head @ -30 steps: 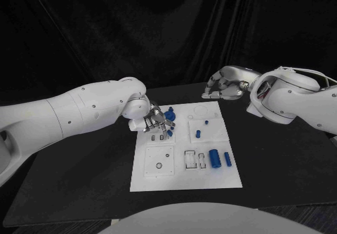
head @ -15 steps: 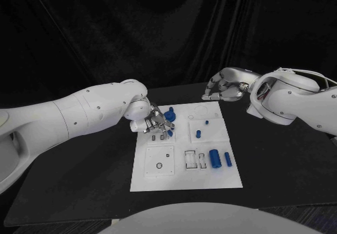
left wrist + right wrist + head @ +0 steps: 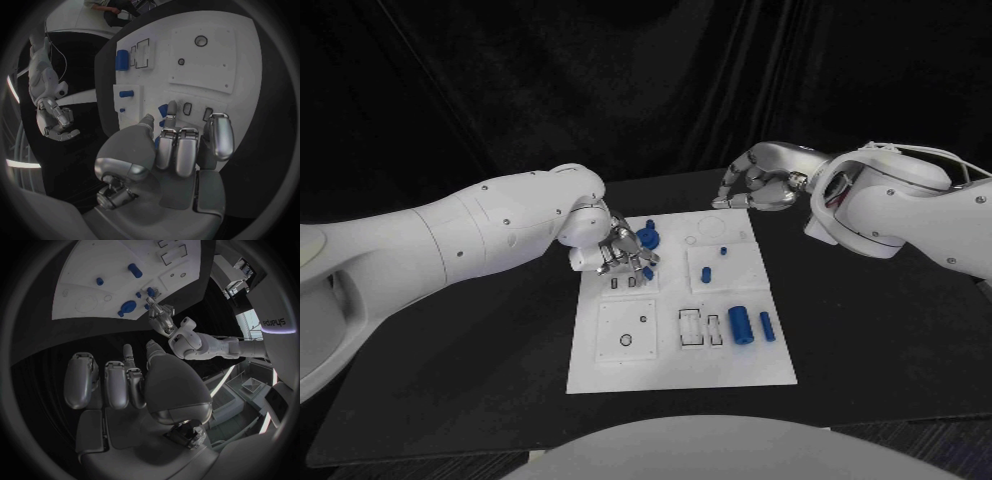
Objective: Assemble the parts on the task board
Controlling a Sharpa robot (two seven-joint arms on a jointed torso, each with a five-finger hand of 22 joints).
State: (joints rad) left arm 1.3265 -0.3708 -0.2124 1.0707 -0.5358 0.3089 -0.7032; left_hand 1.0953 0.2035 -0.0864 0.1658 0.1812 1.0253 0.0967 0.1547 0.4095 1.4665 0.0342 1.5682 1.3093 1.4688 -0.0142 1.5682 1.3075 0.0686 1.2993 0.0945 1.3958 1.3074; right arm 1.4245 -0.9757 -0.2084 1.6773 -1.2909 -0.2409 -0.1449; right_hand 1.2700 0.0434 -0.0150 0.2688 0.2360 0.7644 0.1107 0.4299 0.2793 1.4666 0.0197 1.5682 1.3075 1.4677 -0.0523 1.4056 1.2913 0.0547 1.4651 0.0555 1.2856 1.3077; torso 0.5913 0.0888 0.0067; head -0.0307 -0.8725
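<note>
The white task board point(image 3: 733, 365) lies mid-table. My left hand point(image 3: 620, 252) hovers low over its far left part, above two small slots point(image 3: 197, 110). A small blue part point(image 3: 162, 111) shows between its thumb and fingers, but the hand has not yet gripped it. Another blue part point(image 3: 651, 233) stands just beyond the fingers. Two small blue pegs and two blue cylinders point(image 3: 740, 325) lie on the board's right half. My right hand point(image 3: 754, 185) hangs past the board's far right corner, its fingers curled in on nothing.
The board's near left part carries a square plate with two holes point(image 3: 627, 332). Two outlined rectangular recesses point(image 3: 692, 328) sit beside the cylinders. Black table point(image 3: 877, 340) surrounds the board, with open room on the right and in front.
My right hand has drifted slightly nearer the board's far corner. The left hand has stayed almost still over the slots.
</note>
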